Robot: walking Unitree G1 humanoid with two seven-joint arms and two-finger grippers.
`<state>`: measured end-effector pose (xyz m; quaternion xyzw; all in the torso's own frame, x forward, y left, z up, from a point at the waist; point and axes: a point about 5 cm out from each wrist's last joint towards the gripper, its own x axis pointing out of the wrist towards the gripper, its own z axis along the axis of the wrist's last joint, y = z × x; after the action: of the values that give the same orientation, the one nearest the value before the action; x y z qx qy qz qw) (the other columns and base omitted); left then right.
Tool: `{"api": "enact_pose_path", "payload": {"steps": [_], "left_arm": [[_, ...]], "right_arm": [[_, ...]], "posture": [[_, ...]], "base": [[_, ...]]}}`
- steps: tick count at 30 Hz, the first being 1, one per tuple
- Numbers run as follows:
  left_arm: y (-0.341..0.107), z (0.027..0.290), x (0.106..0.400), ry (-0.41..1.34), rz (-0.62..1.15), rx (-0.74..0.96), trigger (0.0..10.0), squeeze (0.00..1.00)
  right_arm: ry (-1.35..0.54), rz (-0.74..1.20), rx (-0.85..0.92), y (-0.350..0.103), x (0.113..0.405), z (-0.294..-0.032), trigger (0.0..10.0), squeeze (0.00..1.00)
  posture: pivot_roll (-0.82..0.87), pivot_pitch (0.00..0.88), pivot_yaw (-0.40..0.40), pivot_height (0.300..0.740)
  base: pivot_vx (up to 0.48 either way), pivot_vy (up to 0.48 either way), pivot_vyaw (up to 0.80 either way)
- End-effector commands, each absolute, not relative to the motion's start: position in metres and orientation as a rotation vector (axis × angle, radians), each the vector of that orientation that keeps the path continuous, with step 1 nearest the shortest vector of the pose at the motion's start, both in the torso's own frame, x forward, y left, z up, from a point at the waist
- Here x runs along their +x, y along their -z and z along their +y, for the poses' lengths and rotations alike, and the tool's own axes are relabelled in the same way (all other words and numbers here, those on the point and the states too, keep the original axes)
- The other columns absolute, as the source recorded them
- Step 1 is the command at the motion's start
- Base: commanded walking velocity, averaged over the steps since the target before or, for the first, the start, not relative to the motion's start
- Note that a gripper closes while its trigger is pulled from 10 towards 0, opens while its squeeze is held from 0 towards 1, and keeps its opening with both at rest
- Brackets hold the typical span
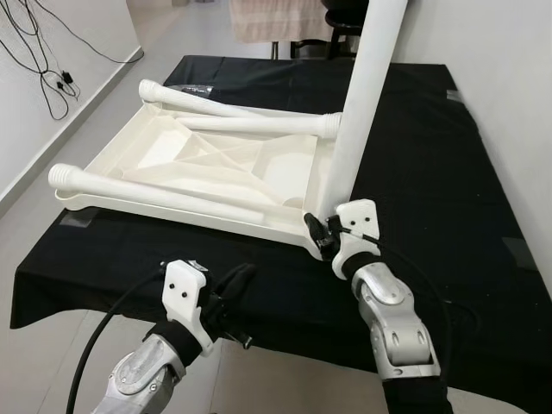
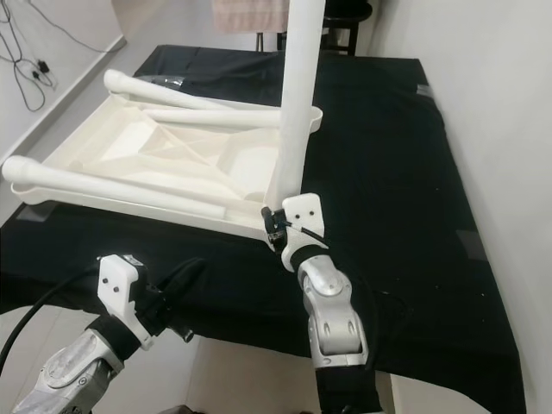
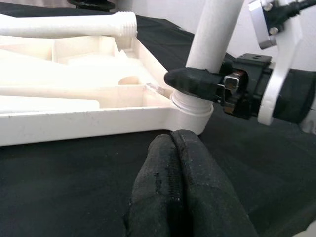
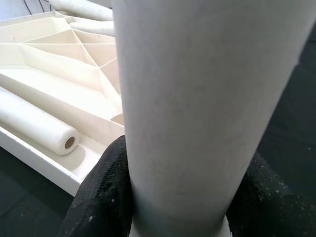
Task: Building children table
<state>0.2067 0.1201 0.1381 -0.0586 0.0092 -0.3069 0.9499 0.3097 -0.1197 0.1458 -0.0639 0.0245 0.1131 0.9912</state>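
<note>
Black cloth (image 1: pixel 448 172): a dark sheet is spread over the work table, probably so the white parts are cushioned and kept from sliding while they are assembled.

Tabletop (image 1: pixel 198 159): the cream plastic children's tabletop is laid upside down on the cloth, ribbed underside facing up, so that the corner sockets are exposed for the legs.

Upright leg (image 1: pixel 358 103): one white tubular leg is stood in the near right corner socket (image 3: pixel 191 109). It is seen leaning slightly, so it is judged to be mid-fitting, not yet fully seated or screwed home.

Loose legs (image 1: pixel 155 194): three further legs are laid inside the upturned tabletop, threaded ends visible, apparently stored there within reach until they are needed.

Right gripper (image 1: pixel 321 233): the two black fingers are clamped round the base of the upright leg, just above the socket. The low hold is judged to give control for turning or pressing the leg into place.

Left gripper (image 1: pixel 228 293): it is held over the near edge of the cloth, just short of the tabletop rim, with its fingers (image 3: pixel 173 192) pressed together on nothing. It is judged to be waiting, or placed to brace the tabletop.
</note>
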Motion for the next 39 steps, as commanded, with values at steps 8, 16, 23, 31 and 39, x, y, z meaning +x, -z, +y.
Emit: {"api": "enact_pose_path", "payload": {"steps": [8,16,23,31,39], "left_arm": [[-0.137,0.121,0.203,0.619,0.035,-0.119,10.0,0.00],[-0.135,0.115,0.212,0.638,0.029,-0.159,10.0,0.00],[-0.136,0.112,0.214,0.632,0.023,-0.168,10.0,0.00],[-0.136,0.114,0.215,0.618,0.021,-0.179,10.0,0.00],[-0.136,0.111,0.214,0.623,0.024,-0.183,10.0,0.00]], "right_arm": [[-0.143,0.136,-0.210,-0.131,0.309,-0.136,4.9,0.00],[-1.071,-0.021,-0.279,-0.179,0.332,-0.125,10.0,0.00],[-0.975,-0.008,-0.269,-0.197,0.356,-0.133,10.0,0.00],[-0.911,0.011,-0.218,-0.199,0.375,-0.142,10.0,1.00],[-0.823,-0.005,-0.135,-0.187,0.374,-0.152,10.0,1.00]], "posture": [[0.05,0.165,0.011,0.740],[0.06,0.154,-0.011,0.740],[0.08,0.152,-0.030,0.740],[0.08,0.151,-0.035,0.740],[0.08,0.155,-0.026,0.740]], "base": [[0.000,0.000,0.00],[0.000,0.000,0.00],[0.000,0.000,0.00],[0.000,0.000,0.00],[0.000,0.000,0.00]]}}
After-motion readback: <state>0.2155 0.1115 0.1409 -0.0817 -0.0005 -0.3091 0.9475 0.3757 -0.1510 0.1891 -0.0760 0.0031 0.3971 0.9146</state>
